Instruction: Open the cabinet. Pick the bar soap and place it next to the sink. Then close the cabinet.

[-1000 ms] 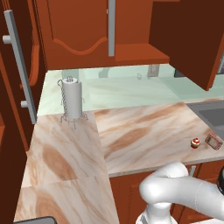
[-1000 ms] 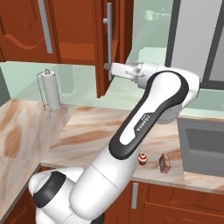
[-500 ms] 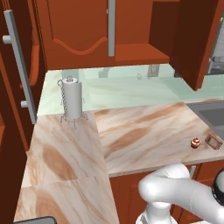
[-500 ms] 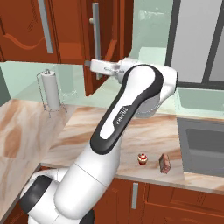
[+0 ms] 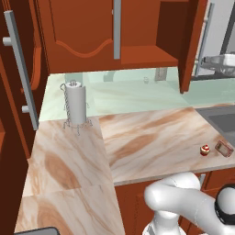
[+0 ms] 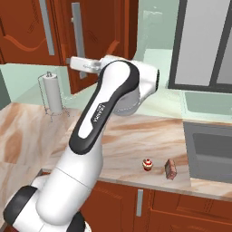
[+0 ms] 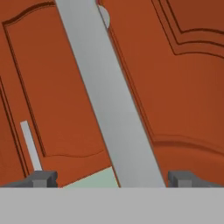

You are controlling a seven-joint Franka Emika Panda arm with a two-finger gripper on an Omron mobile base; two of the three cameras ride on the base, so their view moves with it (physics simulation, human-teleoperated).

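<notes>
Two cabinet (image 5: 96, 32) doors are seen: the left one is shut, the right one (image 5: 190, 43) is swung out edge-on, so the shelf interior is exposed for reaching in. The gripper (image 7: 111, 177) is held w/ its tips wide apart, nothing clamped; the grey bar handle (image 7: 109, 96) of the open door runs diagonally between them in the hand view, prob. because the hand is positioned at the handle for working the door. In the right base view the hand (image 6: 84, 63) is seen up by that handle (image 6: 78, 38), arm stretched over the counter (image 6: 122, 140).

The bar soap (image 6: 170, 167) is found on the counter near its front edge, close to the sink (image 6: 213, 147) rim, just beside a small red-and-white cupcake-like item (image 6: 147, 164); the two are apart, not touching. In the left base view the soap (image 5: 223, 148) is likewise at the front edge by the sink corner. By that placement the pick-and-place part seems done; closing is judged to be what's left.

A paper-towel holder (image 5: 75, 104) is stood at the counter's back-left corner, well apart.

Writing: "FRANKA" lettering is made out on the forearm (image 6: 96, 118), approx.; no other labels can be read.
</notes>
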